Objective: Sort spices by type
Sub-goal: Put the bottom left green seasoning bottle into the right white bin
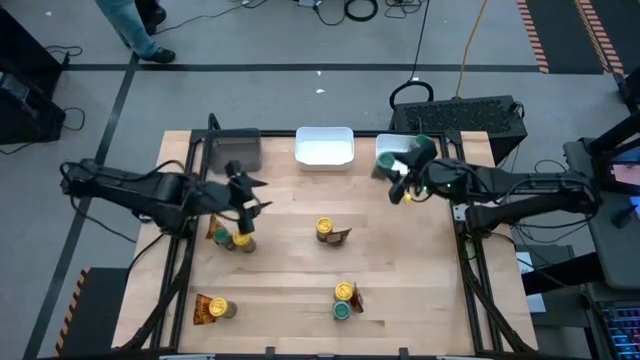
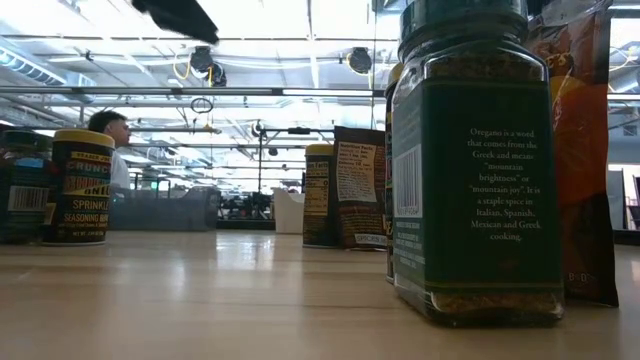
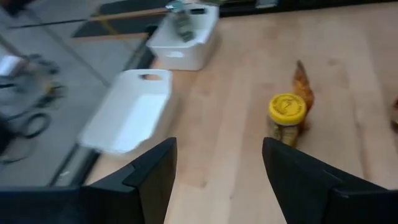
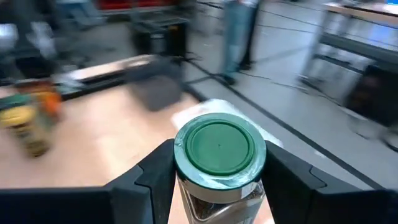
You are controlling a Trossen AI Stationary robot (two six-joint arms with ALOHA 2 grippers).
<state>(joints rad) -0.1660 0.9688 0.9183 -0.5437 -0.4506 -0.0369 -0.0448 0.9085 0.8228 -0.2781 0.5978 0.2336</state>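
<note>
Right wrist view: round green-lidded jar (image 4: pixel 219 163), smooth flat cap, clear body with dark flakes, sits between right gripper (image 4: pixel 219 180) fingers, clamped on both sides. High view: this gripper at far right of pale wooden table (image 1: pixel 290 260), beside white tray (image 1: pixel 388 150). Left gripper (image 1: pixel 245 222) spread apart, empty, above yellow-lidded jar (image 1: pixel 243 241) and crinkled foil packet (image 1: pixel 218 234), left side.

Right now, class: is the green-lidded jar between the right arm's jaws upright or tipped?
Upright: the right wrist view shows the green-lidded jar lid-up, the jaws of the right gripper flanking it.
</note>
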